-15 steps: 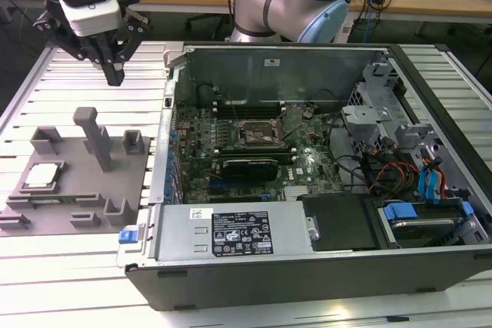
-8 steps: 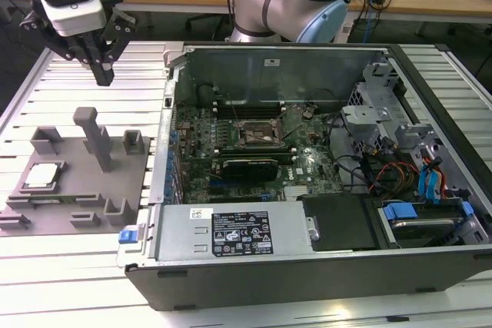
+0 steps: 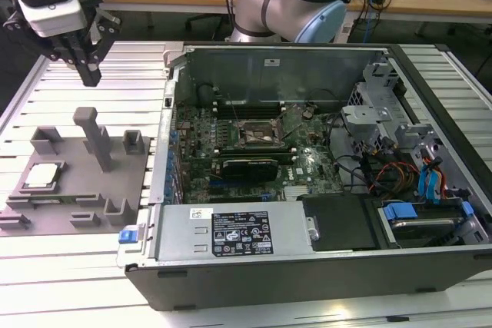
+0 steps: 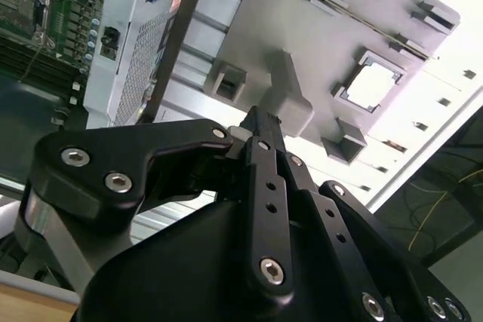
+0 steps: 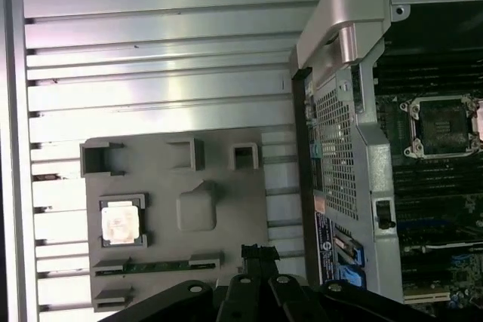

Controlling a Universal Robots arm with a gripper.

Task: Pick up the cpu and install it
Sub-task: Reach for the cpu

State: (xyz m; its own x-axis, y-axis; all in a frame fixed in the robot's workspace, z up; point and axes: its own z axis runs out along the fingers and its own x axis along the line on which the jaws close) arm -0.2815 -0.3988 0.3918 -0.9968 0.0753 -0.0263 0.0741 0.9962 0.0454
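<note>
Ribbed metal table [image 3: 77, 266], grey fixture [image 3: 84, 180], square silvery cpu [image 3: 42, 176]

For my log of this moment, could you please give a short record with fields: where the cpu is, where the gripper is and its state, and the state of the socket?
cpu: lies flat in a recess of the grey fixture plate, on the exterior view's left
gripper: raised above the table near the plate's edge, apart from the cpu; shut, holds nothing
socket: on the motherboard inside the open computer case; looks empty
progress: cpu not yet picked up
</note>
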